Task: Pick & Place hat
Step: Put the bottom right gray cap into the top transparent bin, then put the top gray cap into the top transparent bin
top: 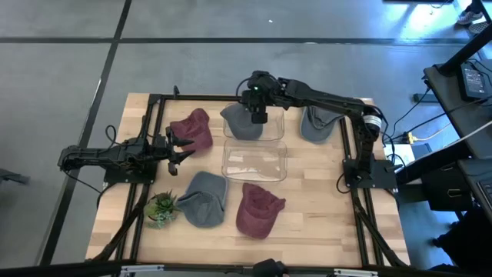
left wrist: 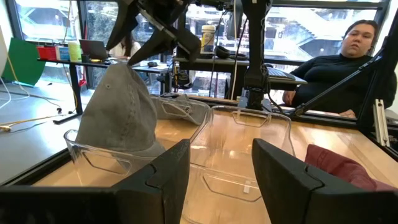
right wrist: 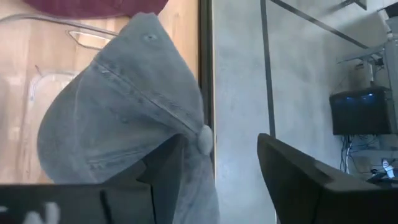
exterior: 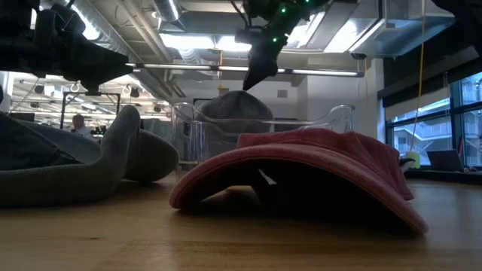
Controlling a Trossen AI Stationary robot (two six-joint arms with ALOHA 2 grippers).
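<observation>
so I'm looking across the table (top: 307, 231) left to right. The left gripper (top: 184, 148) is sitting near the left edge, fingers spread and holding nothing, pointing toward the middle. Just beside its tips is a maroon hat (top: 194, 129), and further toward the near edge there's a small plant (top: 161, 208), a grey hat (top: 204, 198) and a second maroon hat (top: 257, 209). I'm leaving that arm parked

In the middle are two clear bins: the near bin (top: 254, 162) is looking empty, the far bin (top: 265, 128) is the one in play. The right gripper (top: 258, 115) is reaching in from the right side and hanging right over the far bin's left part, with the grey hat in play (top: 238, 121) directly under it. In the right wrist view the hat (right wrist: 124, 124) is bunched up against the fingers (right wrist: 168, 168), and in the left wrist view it's resting in the bin with no pinch at its crown, so I'm reading the fingers as open and the hat as let go

The thing I'm watching: the hat is straight below the claw, and its brim is sticking out past the bin's left rim, so part of it is overhanging. I'm guessing the gripper moves away next, with the hat already released

Another grey hat (top: 319, 123) is lying by the far right corner
</observation>
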